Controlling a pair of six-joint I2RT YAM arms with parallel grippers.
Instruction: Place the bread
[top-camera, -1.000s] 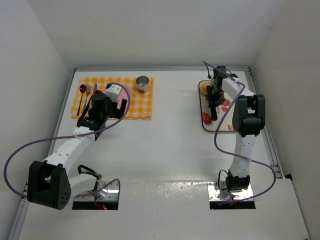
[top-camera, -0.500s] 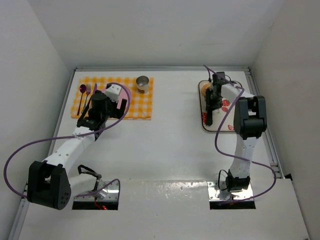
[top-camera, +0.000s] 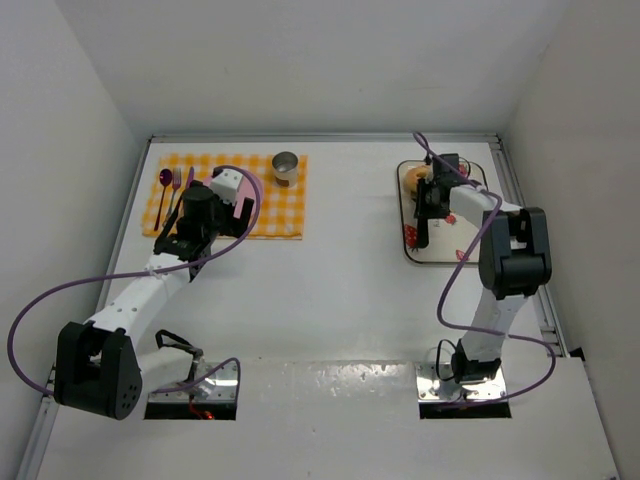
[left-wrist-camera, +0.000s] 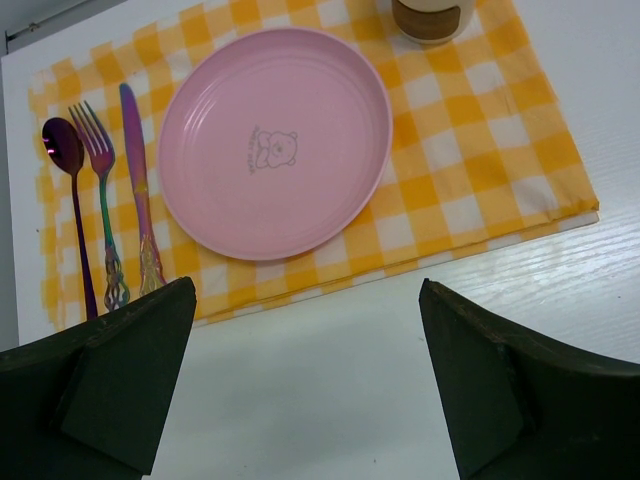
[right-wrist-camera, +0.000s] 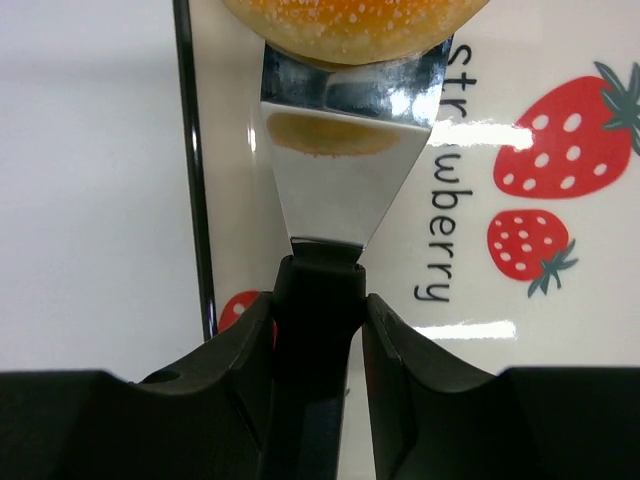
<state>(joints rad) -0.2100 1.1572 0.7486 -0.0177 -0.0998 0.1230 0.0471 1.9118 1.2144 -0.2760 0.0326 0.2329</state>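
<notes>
1. white surface (top-camera: 330, 300), white walls.
2. right jaws pinch the spatula (right-wrist-camera: 340, 170) handle; left jaws spread over the plate (left-wrist-camera: 300, 200).
3. blade tip under the bread (right-wrist-camera: 355, 20), on the strawberry tray (right-wrist-camera: 595, 250).
4. bread likely light, soft: lift from beneath, level.

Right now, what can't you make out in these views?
- Bread: in the right wrist view the top edge cuts most of it off, so no hole shows. In the top view it is too small for detail.
- Spatula tip: hidden under the bread.
- Plate: in the top view the left arm covers it.
- Cup: in the left wrist view it is cut off by the top edge.
</notes>
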